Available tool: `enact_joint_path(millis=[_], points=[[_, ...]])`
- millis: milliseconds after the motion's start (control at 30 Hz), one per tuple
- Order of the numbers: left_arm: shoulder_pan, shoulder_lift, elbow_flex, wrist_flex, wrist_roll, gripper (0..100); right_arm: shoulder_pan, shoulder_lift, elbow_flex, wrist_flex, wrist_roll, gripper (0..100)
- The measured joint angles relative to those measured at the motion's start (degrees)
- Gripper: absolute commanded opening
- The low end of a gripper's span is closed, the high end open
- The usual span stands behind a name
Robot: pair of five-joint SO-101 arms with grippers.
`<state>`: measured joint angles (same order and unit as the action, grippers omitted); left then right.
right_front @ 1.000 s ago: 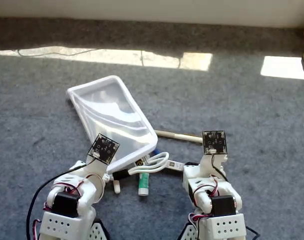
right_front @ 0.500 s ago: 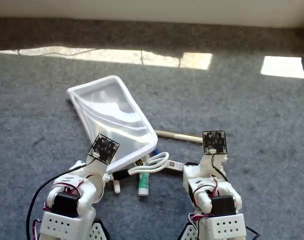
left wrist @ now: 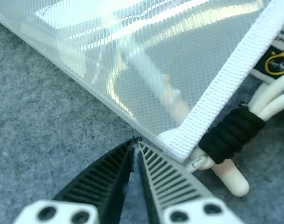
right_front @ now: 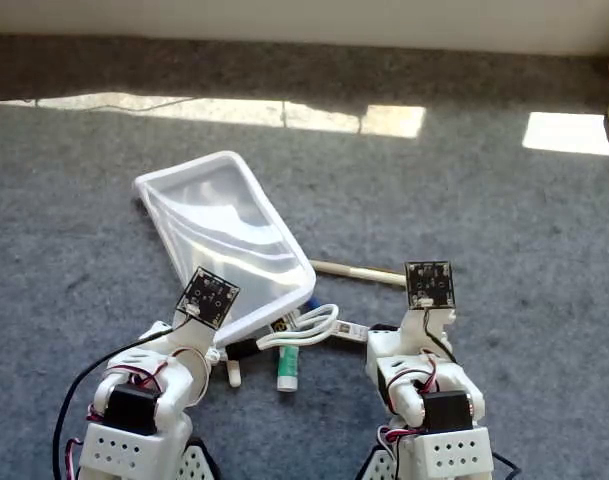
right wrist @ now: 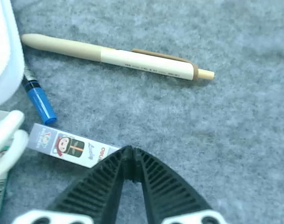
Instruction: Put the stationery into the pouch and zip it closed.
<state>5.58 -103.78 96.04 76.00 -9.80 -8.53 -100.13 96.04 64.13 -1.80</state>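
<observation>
The left claw (left wrist: 136, 143) is pressed together with nothing in it. Its tips sit just beside the near corner of the clear mesh pouch with a white edge (left wrist: 179, 60). The pouch lies flat on the grey fuzzy carpet (right_front: 484, 220). A black wound cord (left wrist: 230, 135) sits right by that corner.

The right claw (right wrist: 132, 156) is pressed together too and holds nothing. Close by its tips is a small white box with a cartoon on it (right wrist: 69, 144). A short blue pen (right wrist: 39, 100) pokes out at the pouch's edge.

The thing to look at is the long beige plastic pen (right wrist: 118, 58). It lies on the carpet ahead of the right claw, apart from it. Its long way runs across the way the claw points, not along it. In the high view one end is near the pouch edge and the other end is by the right arm. The right arm is the nearer one, so I think it should get this pen. It would need to spread its claw first, go forward and come down over the middle of the pen
</observation>
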Motion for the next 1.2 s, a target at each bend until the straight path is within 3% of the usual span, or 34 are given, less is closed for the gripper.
enact_joint_path(millis=[900,1200], points=[[0.0,0.0,0.0,0.0,0.0,1,1.7,-0.7,0.0,0.7,0.1,0.5],[0.0,0.0,0.0,0.0,0.0,1,5.4,-1.1,-6.1,-2.9,16.6,0.6]])
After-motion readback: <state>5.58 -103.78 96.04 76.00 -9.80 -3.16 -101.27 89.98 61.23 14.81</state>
